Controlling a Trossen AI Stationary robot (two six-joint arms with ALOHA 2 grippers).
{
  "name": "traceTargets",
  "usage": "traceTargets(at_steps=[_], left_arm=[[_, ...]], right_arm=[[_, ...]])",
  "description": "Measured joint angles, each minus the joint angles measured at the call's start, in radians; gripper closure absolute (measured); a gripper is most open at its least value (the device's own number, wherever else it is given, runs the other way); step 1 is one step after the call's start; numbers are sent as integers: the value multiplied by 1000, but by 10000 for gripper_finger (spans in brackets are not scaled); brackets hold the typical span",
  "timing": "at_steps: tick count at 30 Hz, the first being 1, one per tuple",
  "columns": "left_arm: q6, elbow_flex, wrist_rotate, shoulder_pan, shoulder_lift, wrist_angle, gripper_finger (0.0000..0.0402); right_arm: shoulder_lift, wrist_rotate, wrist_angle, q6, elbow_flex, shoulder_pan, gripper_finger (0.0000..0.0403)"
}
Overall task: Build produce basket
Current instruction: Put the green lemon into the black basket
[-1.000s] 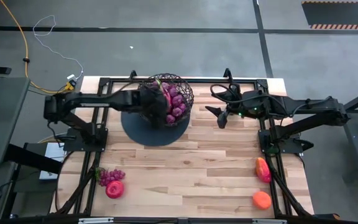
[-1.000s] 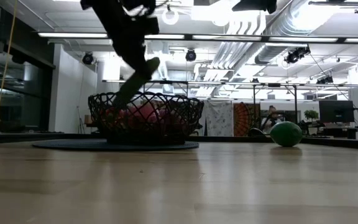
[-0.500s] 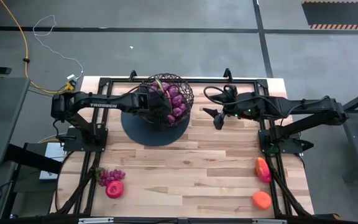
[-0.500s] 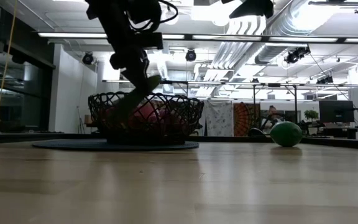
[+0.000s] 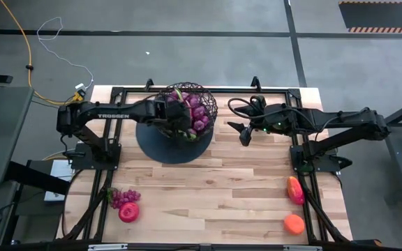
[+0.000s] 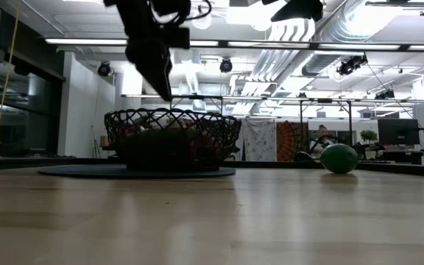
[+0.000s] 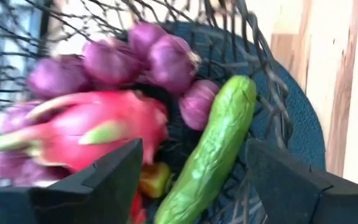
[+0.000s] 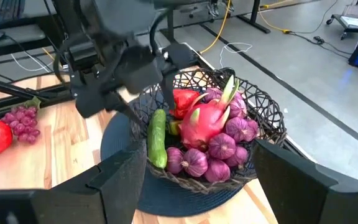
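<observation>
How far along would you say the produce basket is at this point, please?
Done: the basket holds a dragon fruit, purple bulbs and the cucumber. In hand: nothing; the left pincer hangs open over the cucumber, and the right pincer waits open beside the basket. Left: grapes, red fruit, and two orange-red pieces on the table.

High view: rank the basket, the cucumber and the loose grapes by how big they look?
1. Basket
2. Grapes on the table's near left.
3. Cucumber, in the basket and partly hidden by the left gripper, so its rank is unsure.
</observation>
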Motion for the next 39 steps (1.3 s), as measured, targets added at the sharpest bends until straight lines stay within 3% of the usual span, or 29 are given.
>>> traceTargets(at_steps=[6,12,16,20,26,31,39], left_arm=[[-53,170,15,6,-45,-71,128],[-196,162,47,-7,-231,128,128],[-280,42,40,-37,-412,318,128],[-345,-164,-15,-98,-599,518,128],[-378,-431,-91,-204,-827,691,128],[-263,-512,-123,-248,-902,694,128],[-109,-514,-120,-259,-895,688,128]], right_arm=[[0,5,10,-22,0,0,121],[0,8,6,-47,0,0,121],[0,9,8,-49,0,0,121],[0,9,8,-49,0,0,121],[0,8,9,-48,0,0,121],[0,-41,10,-40,0,0,121],[0,-89,10,-37,0,0,121]])
